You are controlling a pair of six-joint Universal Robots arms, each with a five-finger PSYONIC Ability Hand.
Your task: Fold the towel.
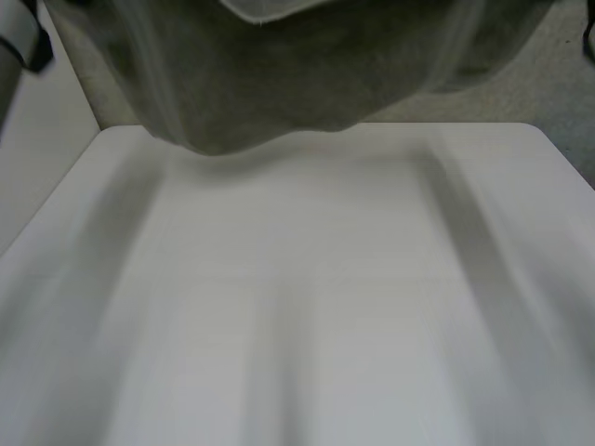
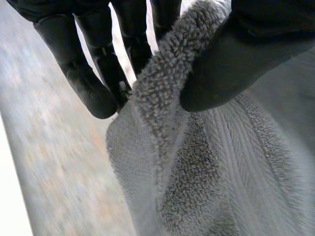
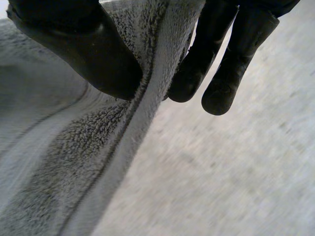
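Head view: grey-green terry towel [image 1: 297, 84] hangs lifted over the far edge of the white table [image 1: 307, 316]. Its bottom hem dips lowest just left of centre; can't tell if it touches. Tabletop from there to the near edge is bare, so plenty of room to lay it down.

Left wrist view: left hand [image 2: 236, 64] is clamped on the towel's top edge, thumb on one face and fingers [image 2: 93, 88] behind the other. Cloth drops straight down from the pinch, with mottled grey wall [image 2: 54, 162] beyond.

Right wrist view: right hand [image 3: 88, 54] does the same, pinching the hemmed edge between thumb and fingers [image 3: 231, 83], cloth hanging below.

Judgement: the towel spans between the hands, long axis parallel to the far edge, neither hand nearer. Next move likely lowers it toward the near edge; the risk is the hem bunching at the far edge.
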